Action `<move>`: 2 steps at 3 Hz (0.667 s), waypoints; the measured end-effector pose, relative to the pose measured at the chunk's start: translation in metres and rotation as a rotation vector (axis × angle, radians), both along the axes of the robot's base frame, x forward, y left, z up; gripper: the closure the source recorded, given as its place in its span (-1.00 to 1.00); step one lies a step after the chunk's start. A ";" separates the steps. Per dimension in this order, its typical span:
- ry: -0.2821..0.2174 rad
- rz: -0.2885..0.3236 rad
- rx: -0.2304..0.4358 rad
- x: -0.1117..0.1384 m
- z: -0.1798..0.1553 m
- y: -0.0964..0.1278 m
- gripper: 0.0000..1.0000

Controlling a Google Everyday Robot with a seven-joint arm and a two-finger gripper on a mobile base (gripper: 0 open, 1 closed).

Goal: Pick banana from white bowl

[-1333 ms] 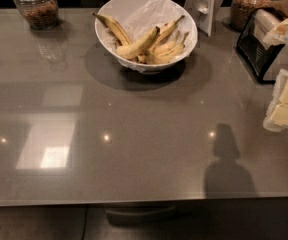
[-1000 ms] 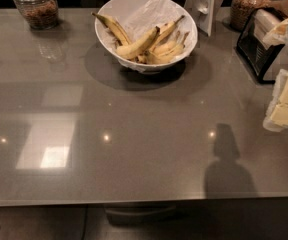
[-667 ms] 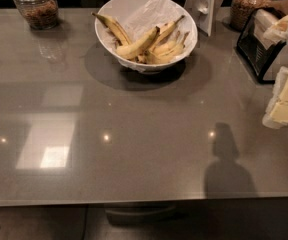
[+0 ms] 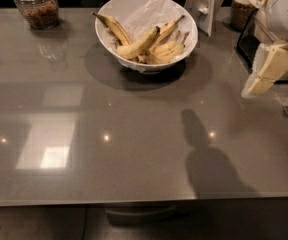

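One gripper (image 4: 258,81) hangs at the right edge of your view, a pale cream piece slanting down and to the left above the table (image 4: 134,149). You cannot tell whether its jaws are apart or together. A rounded white part of the arm sits above it, in the top right corner. The gripper is well apart from the fruit, off to the right of the white bowl (image 4: 184,36) and nearer to you than it is.

Just behind the gripper is a black object (image 4: 244,40) at the table's far right. A dark shadow (image 4: 204,156) falls on the grey tabletop below and to the left of the gripper.

Your banana (image 4: 165,33) lies inside the white bowl, towards its right side. It is long and slim, and its thin dark stem points up towards the far right rim. It rests against a plumper banana (image 4: 136,47) in the middle, while a thinner one (image 4: 111,26) leans on the left wall. Crinkled white lining shows behind them.

A white upright card (image 4: 204,4) stands just right of the bowl, and a glass jar (image 4: 36,6) with brown contents stands at the far left.
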State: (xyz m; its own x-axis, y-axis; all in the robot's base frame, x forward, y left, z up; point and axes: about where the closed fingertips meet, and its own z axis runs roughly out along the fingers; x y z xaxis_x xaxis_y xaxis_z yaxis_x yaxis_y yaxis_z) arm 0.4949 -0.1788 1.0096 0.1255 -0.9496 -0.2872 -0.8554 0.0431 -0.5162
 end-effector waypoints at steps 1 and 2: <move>-0.090 0.199 0.024 0.042 0.012 0.030 -1.00; -0.138 0.259 -0.010 0.046 0.020 0.029 -1.00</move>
State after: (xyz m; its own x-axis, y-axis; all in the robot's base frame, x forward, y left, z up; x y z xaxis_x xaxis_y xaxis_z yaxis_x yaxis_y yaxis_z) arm 0.5414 -0.1494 1.0296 0.4017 -0.8834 -0.2413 -0.7588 -0.1736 -0.6277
